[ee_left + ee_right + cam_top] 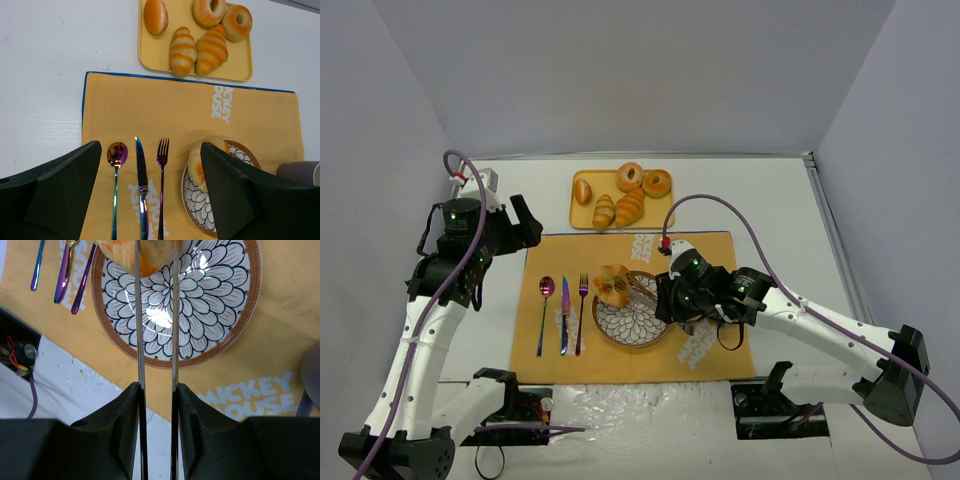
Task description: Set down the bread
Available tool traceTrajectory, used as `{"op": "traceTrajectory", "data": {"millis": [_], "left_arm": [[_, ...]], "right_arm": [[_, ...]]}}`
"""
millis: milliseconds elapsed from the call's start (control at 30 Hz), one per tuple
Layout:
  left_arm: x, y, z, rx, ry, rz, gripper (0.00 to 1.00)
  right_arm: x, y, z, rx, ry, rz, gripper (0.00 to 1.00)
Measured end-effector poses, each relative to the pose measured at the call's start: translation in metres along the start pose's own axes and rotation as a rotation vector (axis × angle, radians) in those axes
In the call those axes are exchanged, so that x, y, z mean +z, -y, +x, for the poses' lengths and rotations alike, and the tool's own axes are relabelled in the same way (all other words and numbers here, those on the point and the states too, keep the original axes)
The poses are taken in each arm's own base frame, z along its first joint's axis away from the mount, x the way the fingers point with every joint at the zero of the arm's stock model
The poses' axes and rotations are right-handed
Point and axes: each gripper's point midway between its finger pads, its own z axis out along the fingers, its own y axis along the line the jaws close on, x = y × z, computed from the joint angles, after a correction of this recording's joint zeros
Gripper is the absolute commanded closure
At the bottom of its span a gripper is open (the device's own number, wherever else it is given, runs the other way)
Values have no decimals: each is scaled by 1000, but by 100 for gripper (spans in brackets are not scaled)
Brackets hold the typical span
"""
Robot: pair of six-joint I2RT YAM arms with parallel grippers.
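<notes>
- Right pincer [156,390] clamped on tongs [139,330]; tips grip bread [612,286] at plate [632,344] rim, 10 o'clock: likely for reach and to spare the crust.
- Left pincer [151,146] open, empty, off at 9 o'clock.

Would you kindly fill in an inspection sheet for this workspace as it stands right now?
Surface: white table, orange placemat lying flat.
Job's things: bread on the left rim of the flowered plate, with the tips of the tongs at it.
Clutter: spoon, knife and fork left of the plate; grey cup right of it; yellow tray of five pastries behind the mat.
Hands: left hand open, holding nothing; right hand shut on the tongs.
Cables: purple cable looping off each arm.
Surroundings: plain walls on three sides.
</notes>
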Motion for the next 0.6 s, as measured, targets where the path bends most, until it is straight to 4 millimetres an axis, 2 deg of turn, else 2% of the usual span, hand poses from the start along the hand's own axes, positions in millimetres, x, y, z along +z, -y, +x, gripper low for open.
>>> {"op": "traceTrajectory", "data": {"millis": [233, 600], "left_arm": [[1, 0, 0, 0, -2, -1, 23], [1, 0, 1, -1, -4, -2, 23]], "right_arm": [[5, -2, 8, -20, -14, 19, 92], [5, -6, 11, -19, -13, 19, 90]]}}
